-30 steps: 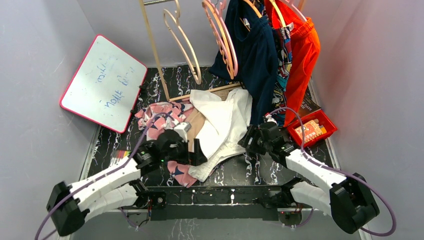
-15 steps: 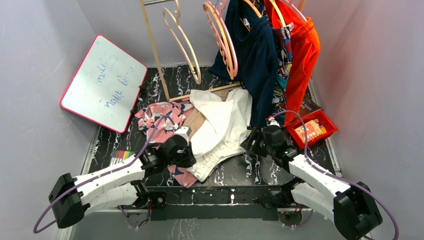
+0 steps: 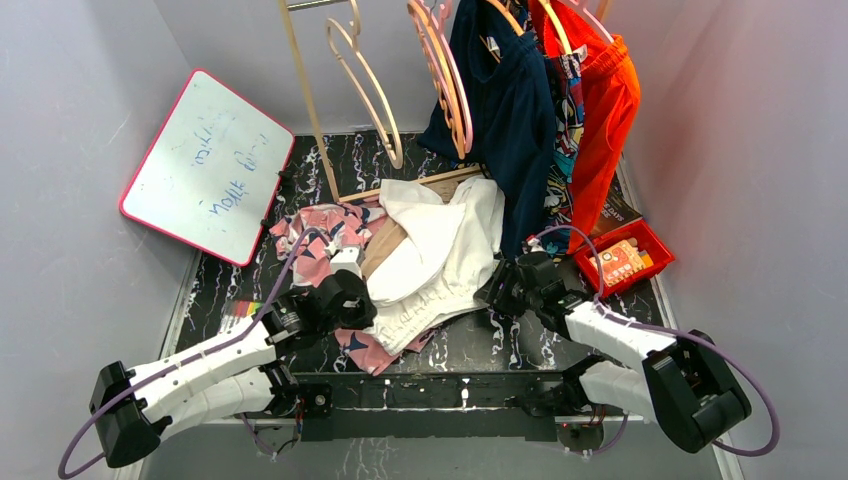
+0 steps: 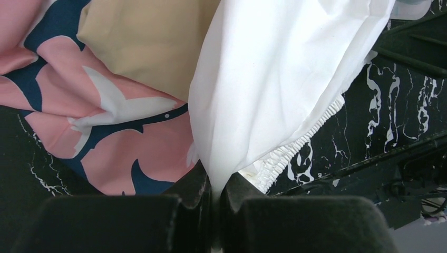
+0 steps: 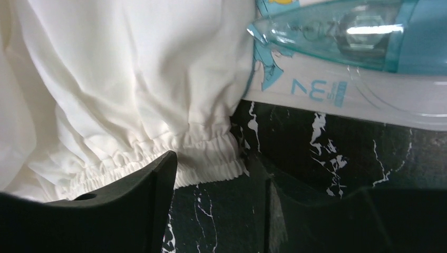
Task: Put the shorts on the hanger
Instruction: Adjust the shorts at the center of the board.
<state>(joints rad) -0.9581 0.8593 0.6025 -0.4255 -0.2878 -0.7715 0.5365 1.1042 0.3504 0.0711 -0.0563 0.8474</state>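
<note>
Pinching now: your left gripper (image 4: 215, 196), spread a second ago, has clamped a fold of the shorts (image 3: 440, 250) on the table (image 3: 480, 345). Right gripper (image 5: 216, 179) sits spread beside them.

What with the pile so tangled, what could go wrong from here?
The left claw pinches only a thin fold of the shorts; it may slip on lifting. The shorts overlap the pink garment, which might drag along. The open right claw sits near a plastic package and could catch it.

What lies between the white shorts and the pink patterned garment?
Tan fabric lies between the shorts and the pink garment, in the top view.
</note>
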